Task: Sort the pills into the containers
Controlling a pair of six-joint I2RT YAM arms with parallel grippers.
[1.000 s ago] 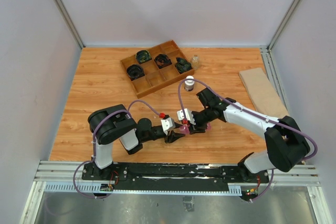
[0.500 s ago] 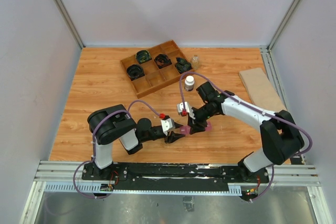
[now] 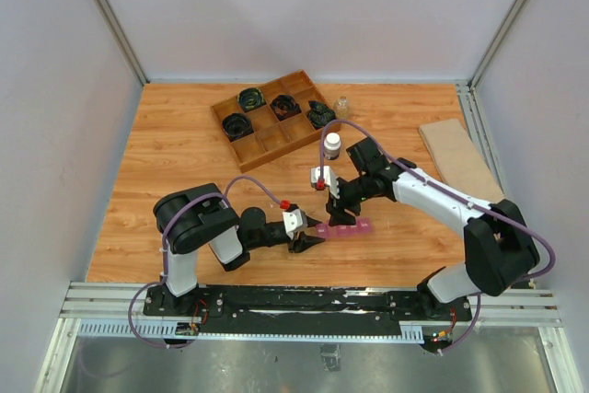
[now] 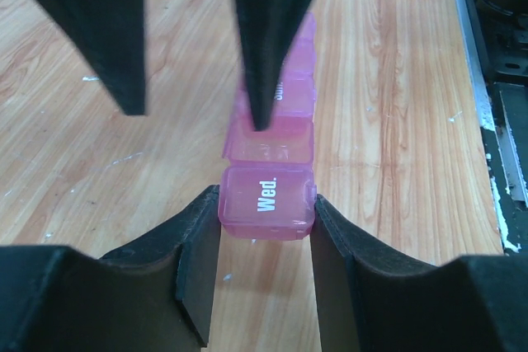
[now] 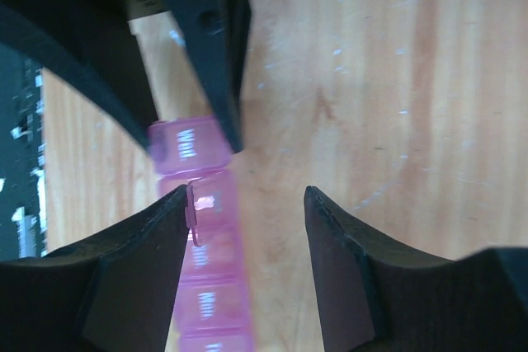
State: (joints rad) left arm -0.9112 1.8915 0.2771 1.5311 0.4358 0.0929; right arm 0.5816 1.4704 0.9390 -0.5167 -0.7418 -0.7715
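Bright, even light, faint shadows; right wrist view soft, the containers (image 5: 213, 245) there out of focus.

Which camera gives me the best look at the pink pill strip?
Left wrist: the pink pill strip runs straight away from the lens, its Wed cell sharp between the fingers of the left gripper. Right wrist shows it blurred and cut off by the frame edge. Top external shows only a small pink bar.

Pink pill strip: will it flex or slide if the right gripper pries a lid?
Probably stiff: the pink pill strip looks like thin moulded plastic, lying straight. Likely light, so its free end may pivot on the smooth table; only the left gripper, at the Wed end, restrains it.
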